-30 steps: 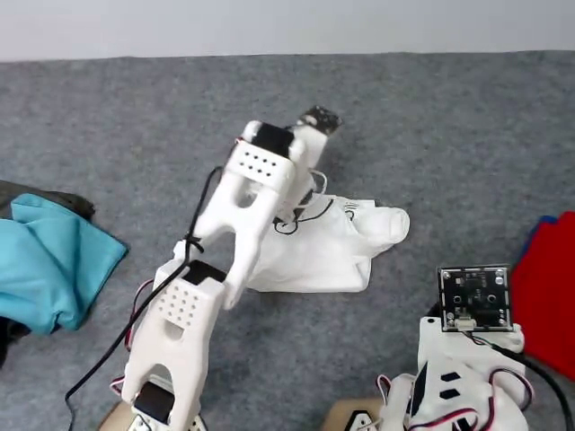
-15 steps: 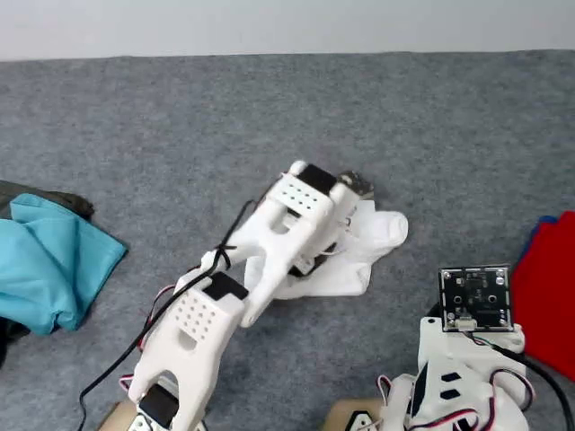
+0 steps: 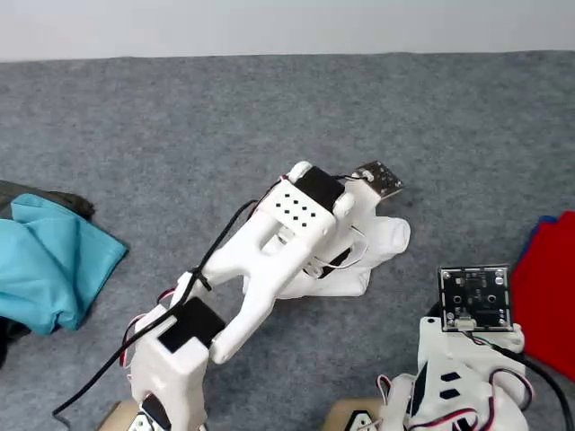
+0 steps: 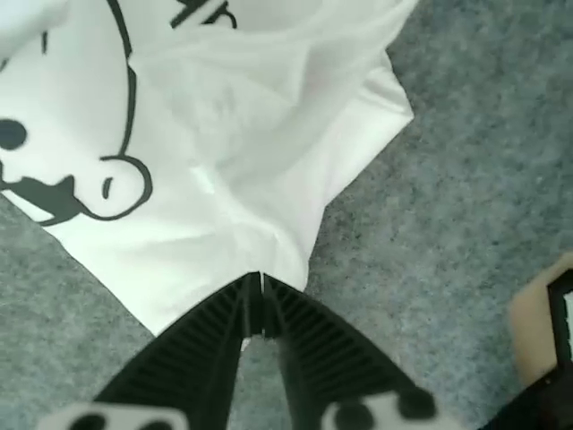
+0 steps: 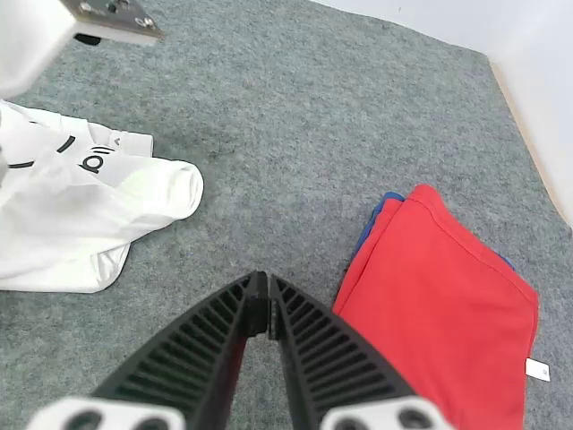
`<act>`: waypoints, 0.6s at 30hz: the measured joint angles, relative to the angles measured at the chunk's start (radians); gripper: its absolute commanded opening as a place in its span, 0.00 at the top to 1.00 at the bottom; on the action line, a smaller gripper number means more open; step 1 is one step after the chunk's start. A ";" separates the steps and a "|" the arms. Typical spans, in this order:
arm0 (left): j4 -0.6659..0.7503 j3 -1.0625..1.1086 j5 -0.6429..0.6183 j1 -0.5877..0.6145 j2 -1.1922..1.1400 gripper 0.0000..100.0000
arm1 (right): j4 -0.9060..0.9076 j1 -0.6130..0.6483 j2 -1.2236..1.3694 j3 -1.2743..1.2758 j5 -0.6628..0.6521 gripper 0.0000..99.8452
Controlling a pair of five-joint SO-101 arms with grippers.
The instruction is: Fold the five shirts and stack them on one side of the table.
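White shirt [image 3: 386,235] lies centrally on the table [image 3: 467,117], long axis sideways. Left gripper [image 4: 261,300], the nearer, sits at its hem, jaws closed, seemingly pinching cloth; right gripper [image 5: 269,313] is closed, empty, well apart.

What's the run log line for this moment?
left gripper shut on white shirt | right gripper shut, empty | red shirt folded at right

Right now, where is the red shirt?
The red shirt lies at the right side of the table in the high view, beside the right arm. The right wrist view shows it on a blue shirt, near the right gripper, apart from the white shirt.
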State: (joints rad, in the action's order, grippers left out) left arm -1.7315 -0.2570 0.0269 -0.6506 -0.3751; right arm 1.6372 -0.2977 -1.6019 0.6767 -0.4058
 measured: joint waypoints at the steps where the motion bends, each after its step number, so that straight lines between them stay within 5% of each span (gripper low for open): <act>1: 0.000 0.000 0.000 0.000 0.000 0.99 | 0.000 0.000 0.000 0.000 0.000 0.99; 6: 0.058 0.000 0.009 0.069 0.005 0.97 | 0.000 0.000 0.000 0.000 0.000 0.99; 12: 0.158 0.000 0.052 0.114 0.005 0.77 | 0.000 0.000 0.000 0.000 0.000 0.99; 18: 0.203 0.000 0.071 0.114 0.005 0.77 | 0.000 0.000 0.000 0.000 0.000 0.99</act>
State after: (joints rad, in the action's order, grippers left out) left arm -1.5290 -0.2570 0.0974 -0.5370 -0.3705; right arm 1.6372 -0.2977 -1.6019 0.6767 -0.4058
